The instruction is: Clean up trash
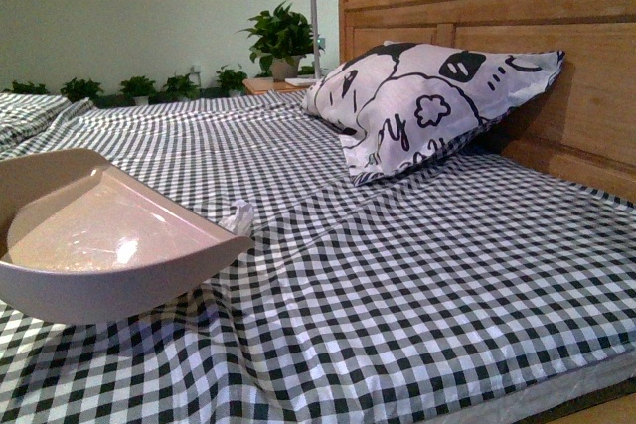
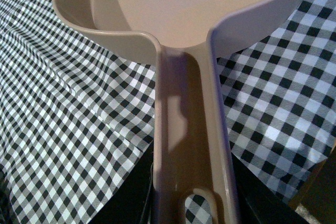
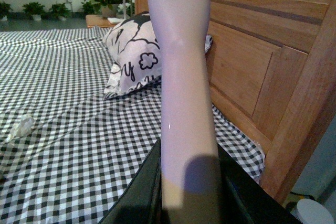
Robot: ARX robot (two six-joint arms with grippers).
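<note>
Where the left wrist view meets its lower edge, the left end effector (image 2: 185, 187) has its dark jaws closed on either side of the handle of a beige dustpan (image 2: 184, 3). The pan sits low and tilted over the black-and-white checked bedsheet (image 2: 68, 129). The right end effector (image 3: 189, 203) is clamped in the same way on a pale handle (image 3: 181, 77), which rises out of view. The trash (image 1: 238, 215), a small crumpled whitish scrap, lies on the sheet just beside the dustpan's front lip; I cannot tell whether they touch. Further off, a white pillow (image 1: 427, 106) with black cartoon print leans against the wooden headboard (image 1: 586, 86).
</note>
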